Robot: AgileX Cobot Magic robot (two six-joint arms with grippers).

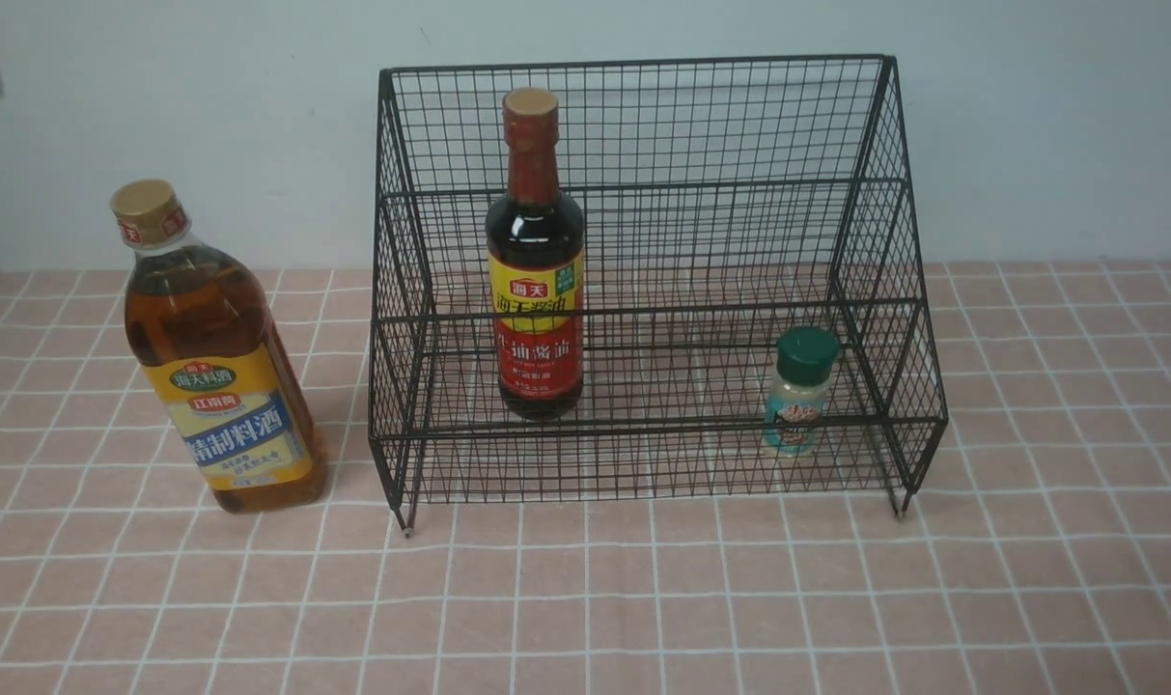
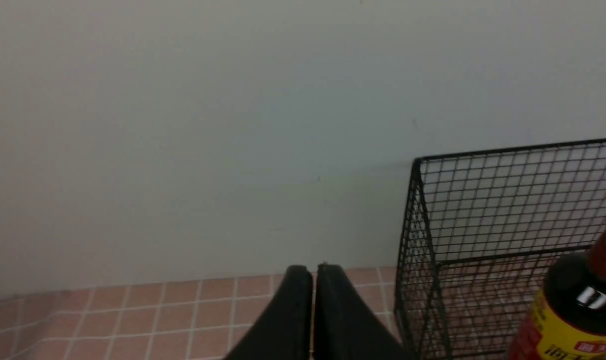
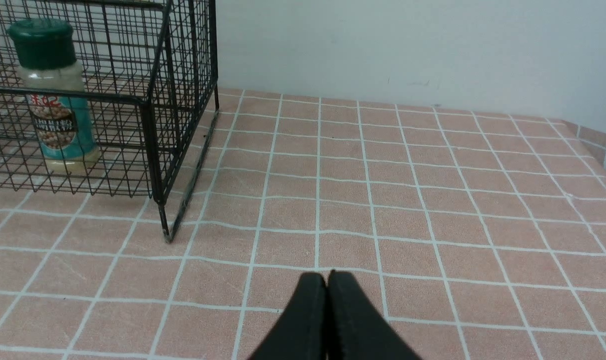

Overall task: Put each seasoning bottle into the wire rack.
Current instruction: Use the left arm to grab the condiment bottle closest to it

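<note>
Soy-sauce bottle and green-capped shaker jar stand upright inside the wire rack, on its lower tier, I think. The amber bottle stands just left of it (front view only). Only my wrist views show the left gripper and right gripper, fingers pressed together, empty.

I face a plain, pale grey-blue wall, softly and evenly lit. From the wall's foot toward me runs a flat pink surface, ruled into even squares by thin white lines.
</note>
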